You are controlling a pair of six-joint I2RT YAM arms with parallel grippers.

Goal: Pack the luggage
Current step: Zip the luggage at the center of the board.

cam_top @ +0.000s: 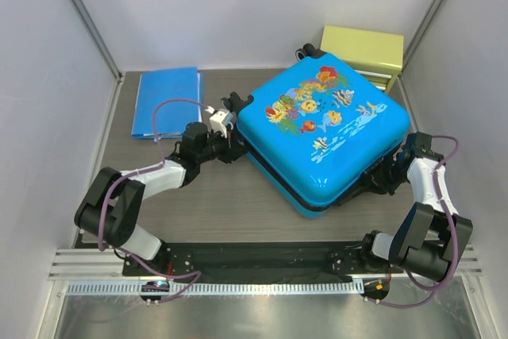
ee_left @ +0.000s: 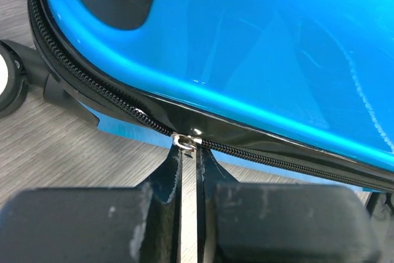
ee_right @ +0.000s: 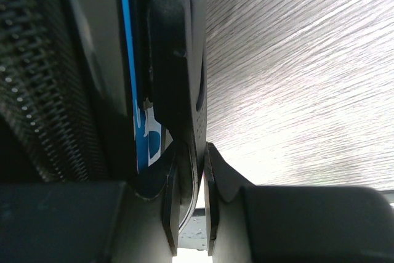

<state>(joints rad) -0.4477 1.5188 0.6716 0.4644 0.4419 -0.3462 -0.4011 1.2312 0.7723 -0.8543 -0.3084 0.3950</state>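
**Visitor:** Where is the luggage?

**Onlooker:** The blue fish-print luggage (cam_top: pixel 325 136) lies flat, lid up, on the table (cam_top: pixel 238 212), just right of centre. A flat blue folder (cam_top: pixel 167 101) lies at the table's 10 o'clock. A yellow-green box (cam_top: pixel 361 47) stands at 1 o'clock, just behind the case.

**Visitor:** And the arms?

**Onlooker:** The left gripper (cam_top: pixel 225 122) is at the case's 9 o'clock corner, pinched closed on the small silver zipper pull (ee_left: pixel 184 142). The right gripper (cam_top: pixel 387 171) is at the 4 o'clock edge. Its jaws are nearly together on a black tab (ee_right: pixel 175 60) at the rim, apparently bracing the case.

**Visitor:** How should the zipping go?

**Onlooker:** I'd draw the pull along the zipper track (ee_left: pixel 277 159), following the curve of the shell rather than tugging outward. The pull is tiny and could slip from the pinch. It would help to go slowly round the corners while the right side stops the case turning. I can't tell which stretch is already zipped.
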